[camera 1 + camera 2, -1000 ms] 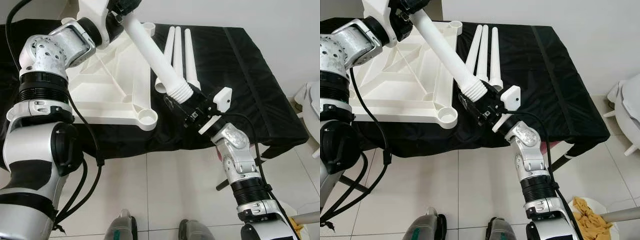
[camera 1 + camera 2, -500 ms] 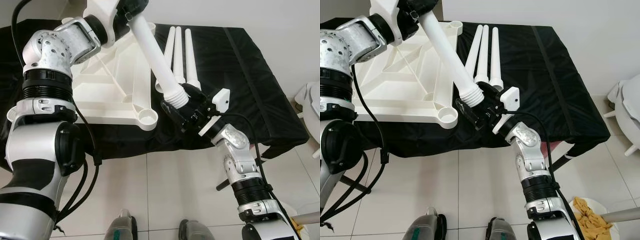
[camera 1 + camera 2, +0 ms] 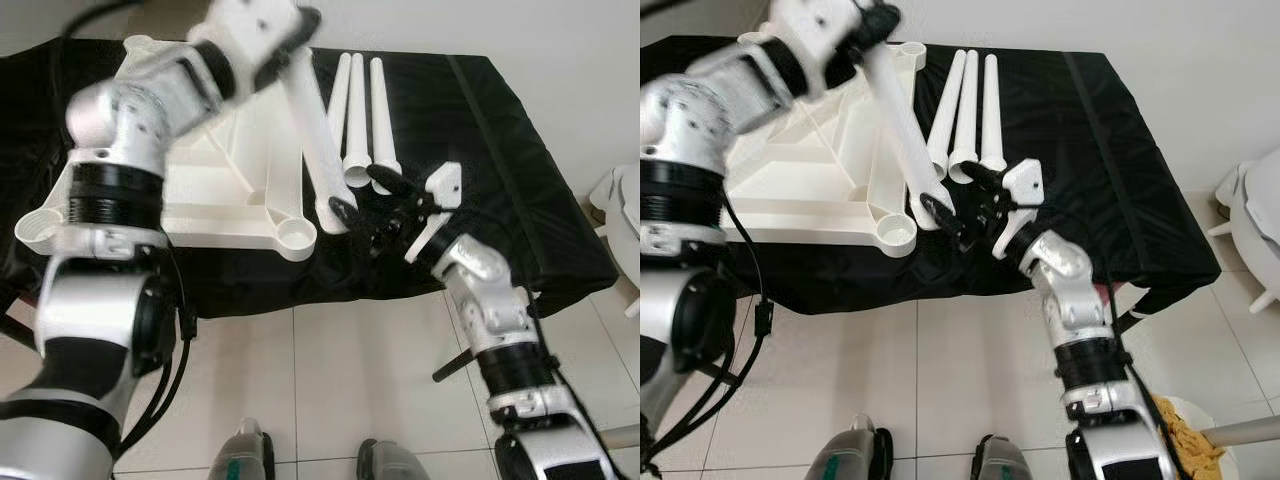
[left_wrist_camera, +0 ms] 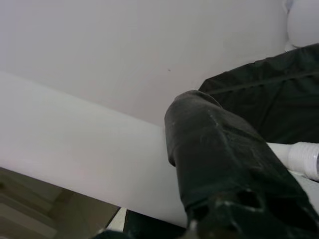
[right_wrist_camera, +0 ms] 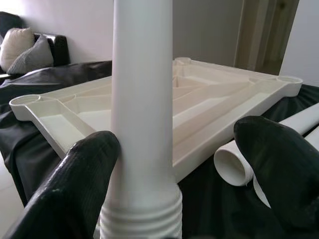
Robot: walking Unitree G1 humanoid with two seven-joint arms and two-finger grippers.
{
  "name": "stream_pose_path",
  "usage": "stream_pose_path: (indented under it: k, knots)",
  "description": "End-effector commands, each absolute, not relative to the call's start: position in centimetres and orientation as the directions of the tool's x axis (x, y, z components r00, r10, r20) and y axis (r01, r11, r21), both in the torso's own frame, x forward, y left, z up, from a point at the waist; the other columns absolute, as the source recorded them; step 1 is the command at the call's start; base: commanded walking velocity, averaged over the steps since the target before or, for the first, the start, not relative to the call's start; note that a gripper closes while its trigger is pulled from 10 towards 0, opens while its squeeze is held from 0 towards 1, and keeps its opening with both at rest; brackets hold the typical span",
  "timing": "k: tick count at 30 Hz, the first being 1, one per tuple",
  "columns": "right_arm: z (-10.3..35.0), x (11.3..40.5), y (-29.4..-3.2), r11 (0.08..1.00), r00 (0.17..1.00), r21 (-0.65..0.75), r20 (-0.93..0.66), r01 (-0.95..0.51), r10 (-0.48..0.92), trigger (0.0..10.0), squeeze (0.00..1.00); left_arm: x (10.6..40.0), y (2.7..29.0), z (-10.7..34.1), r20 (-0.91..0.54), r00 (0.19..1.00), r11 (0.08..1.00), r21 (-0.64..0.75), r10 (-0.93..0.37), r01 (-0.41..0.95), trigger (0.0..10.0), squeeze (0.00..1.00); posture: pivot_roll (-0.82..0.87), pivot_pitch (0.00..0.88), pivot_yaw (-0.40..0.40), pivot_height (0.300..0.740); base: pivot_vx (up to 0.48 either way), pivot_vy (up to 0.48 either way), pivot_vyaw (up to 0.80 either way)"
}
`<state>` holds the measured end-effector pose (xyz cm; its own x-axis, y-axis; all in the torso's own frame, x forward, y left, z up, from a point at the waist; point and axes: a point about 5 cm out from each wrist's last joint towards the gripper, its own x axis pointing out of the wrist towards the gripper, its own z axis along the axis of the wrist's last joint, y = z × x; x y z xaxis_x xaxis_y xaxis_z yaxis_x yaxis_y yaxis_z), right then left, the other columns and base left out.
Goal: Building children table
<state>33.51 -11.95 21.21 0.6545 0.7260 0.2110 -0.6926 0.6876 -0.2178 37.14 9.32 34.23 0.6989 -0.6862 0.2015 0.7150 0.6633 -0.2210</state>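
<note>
A white tabletop [image 3: 215, 190] lies upside down on a black-draped table [image 3: 500, 150], its ribbed underside up and a round socket [image 3: 293, 233] at the near corner.

Above the tabletop's far edge, the left gripper [image 3: 285, 35], blurred, is clamped on the upper end of a white leg [image 3: 312, 130]; in the left wrist view one black finger [image 4: 219, 164] presses against the leg's smooth side. The leg slants down toward the near edge of the table, its lower end hanging just right of the corner socket and above the black cloth. That end does not touch the cloth.

Three more legs [image 3: 357, 120] lie side by side on the cloth just to the right of the held one, their wide ends toward the robot.

The right gripper [image 3: 366, 192] reaches in at the held leg's lower end, its two black fingers spread apart. In the right wrist view the threaded collar of the leg stands between the fingertips [image 5: 84, 169], one pad just beside the leg and the other well off it, near the open end of a lying leg.

Pale floor tiles [image 3: 330, 390] run beneath the table's front edge.
</note>
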Motion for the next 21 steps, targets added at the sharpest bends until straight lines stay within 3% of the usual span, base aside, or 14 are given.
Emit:
stream_pose_path:
  k: [1,21]
  knots:
    - [21.3,33.6,-11.9,0.686,0.66,-0.218,0.185,-0.695,0.728,10.0,0.0,36.3,8.4,34.5,0.224,0.605,0.583,-0.162,-0.764,0.796,10.0,0.0,-0.02,0.06,-0.014,0.74,0.0,0.0,0.0]
    - [23.8,35.6,-10.4,0.63,0.633,-0.145,0.032,-0.763,0.774,9.8,0.0,34.0,4.8,34.6,0.213,0.501,0.505,-0.043,-0.839,0.862,10.0,0.0,-0.02,0.078,-0.033,0.74,0.0,0.0,0.0]
